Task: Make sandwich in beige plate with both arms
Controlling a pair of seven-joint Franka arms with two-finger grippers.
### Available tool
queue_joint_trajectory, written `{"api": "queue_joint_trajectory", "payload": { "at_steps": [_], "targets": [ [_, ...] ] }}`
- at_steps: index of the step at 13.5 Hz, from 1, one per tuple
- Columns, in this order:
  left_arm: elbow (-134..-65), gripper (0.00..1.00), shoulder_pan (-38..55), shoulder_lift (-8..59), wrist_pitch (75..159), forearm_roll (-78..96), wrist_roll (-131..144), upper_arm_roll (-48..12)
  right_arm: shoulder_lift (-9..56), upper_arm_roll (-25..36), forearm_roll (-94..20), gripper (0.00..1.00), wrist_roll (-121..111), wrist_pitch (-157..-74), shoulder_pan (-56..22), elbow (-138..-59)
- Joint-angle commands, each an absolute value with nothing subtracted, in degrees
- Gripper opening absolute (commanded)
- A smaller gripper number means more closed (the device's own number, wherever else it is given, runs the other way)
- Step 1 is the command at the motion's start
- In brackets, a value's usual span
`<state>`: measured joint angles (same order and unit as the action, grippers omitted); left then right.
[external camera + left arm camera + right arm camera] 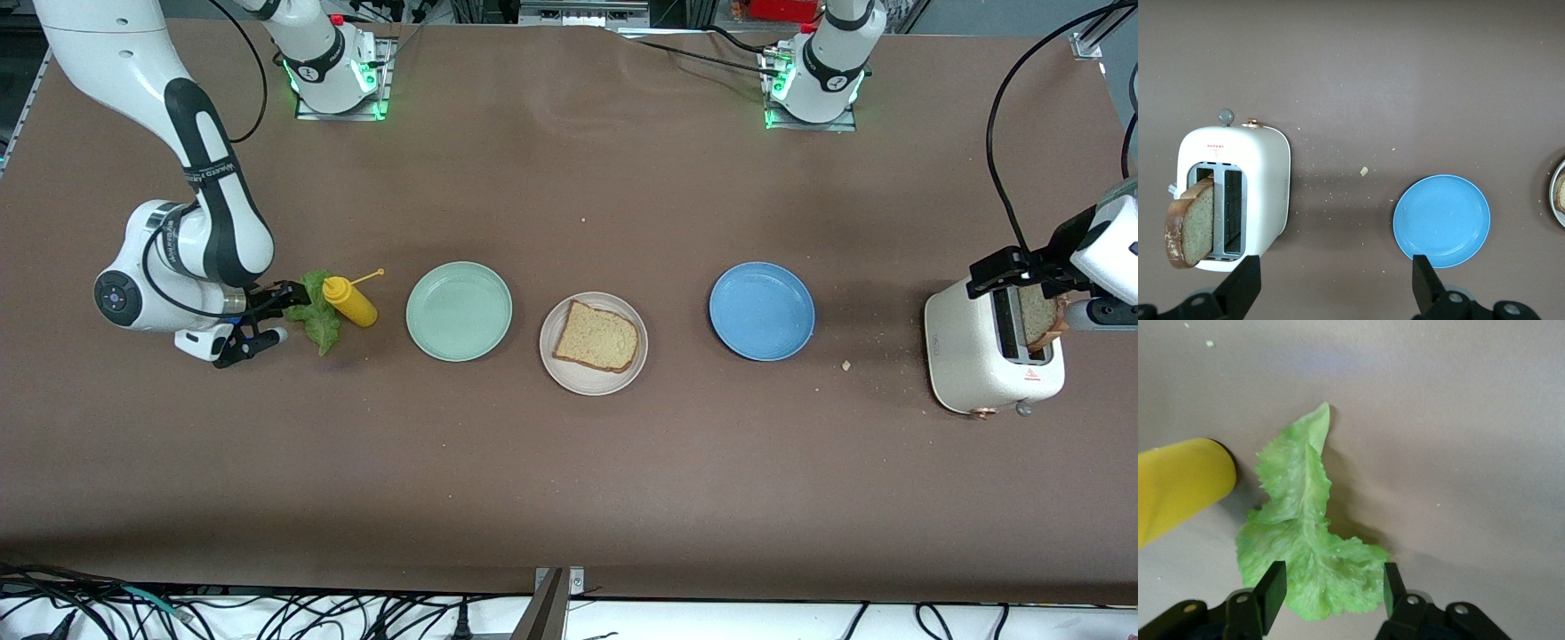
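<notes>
Tan bread slices (pixel 596 336): two; plates: three.

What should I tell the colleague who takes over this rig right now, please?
Right gripper: open, fingers astride the lettuce leaf beside the yellow bottle.
Left gripper: open, above the toaster, where a bread slice sticks out of a slot.
Done: one bread slice lies on the beige plate.
Left: lettuce and toaster slice onto that plate.

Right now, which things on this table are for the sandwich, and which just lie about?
For the job: beige plate, bread slice on it, bread slice in the toaster, lettuce leaf.
Lying about: mint-green plate, blue plate, mustard bottle.
</notes>
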<state>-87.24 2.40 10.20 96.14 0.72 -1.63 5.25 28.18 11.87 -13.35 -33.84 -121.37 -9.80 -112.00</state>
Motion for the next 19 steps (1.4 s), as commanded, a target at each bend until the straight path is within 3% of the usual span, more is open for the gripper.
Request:
{"api": "queue_joint_trajectory", "payload": {
  "at_steps": [1,5,7,10,15,19],
  "targets": [
    [-87.1,1.00,2.2,10.2,96.6,0.4,-2.1,5.2,31.5,11.8,-12.0,0.67,-35.6,-120.3,-10.0,-108.1],
    [-87.2,1.00,2.2,10.3,96.7,0.4,-2.1,5.1,33.2,11.6,-10.6,0.66,-39.7,-120.1,-9.9,-107.6],
    [-87.2,1.00,2.2,10.5,96.7,0.4,-2.1,5.1,33.7,11.4,-10.9,0.54,-40.0,-119.9,-10.4,-107.8],
    [-87.1,1.00,2.2,10.5,96.7,0.4,-2.1,5.1,33.8,11.4,-11.0,0.00,-40.1,-119.4,-10.2,-107.8],
    [-87.1,1.00,2.2,10.5,96.7,0.4,-2.1,5.1,33.8,11.6,-10.5,0.00,-40.0,-118.7,-10.0,-106.0],
    [-87.1,1.00,2.2,10.5,96.7,0.4,-2.1,5.1,33.7,12.0,-9.8,0.00,-41.2,-110.7,-9.7,-99.9]
  ]
}}
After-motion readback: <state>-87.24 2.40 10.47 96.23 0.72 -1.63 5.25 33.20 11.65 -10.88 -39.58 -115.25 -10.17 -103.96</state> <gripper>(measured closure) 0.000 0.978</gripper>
